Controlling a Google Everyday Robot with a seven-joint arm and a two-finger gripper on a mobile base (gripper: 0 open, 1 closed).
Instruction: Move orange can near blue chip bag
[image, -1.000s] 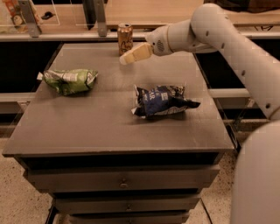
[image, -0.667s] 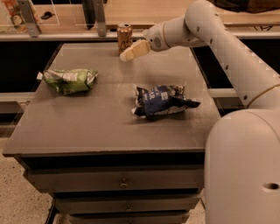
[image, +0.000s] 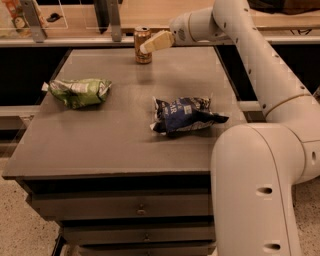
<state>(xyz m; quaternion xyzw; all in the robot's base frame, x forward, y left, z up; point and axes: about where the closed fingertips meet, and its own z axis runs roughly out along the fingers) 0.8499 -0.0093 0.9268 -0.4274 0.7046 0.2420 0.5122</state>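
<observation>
The orange can (image: 142, 57) stands upright at the far edge of the table (image: 100, 145), near the middle. My gripper (image: 147, 47) reaches in from the right and sits right at the can's upper right side, overlapping it in view. The blue chip bag (image: 184, 114) lies crumpled on the table's right half, well in front of the can and a little to its right.
A green-and-white snack bag (image: 79, 92) lies on the left side of the table. A shelf with metal posts (image: 115, 22) runs behind the far edge. My arm (image: 260, 75) arcs over the table's right side. Drawers (image: 140, 207) sit below the front.
The gripper has moved toward the far edge, from just in front of the can to right against it. The can and both bags have stayed where they were.
</observation>
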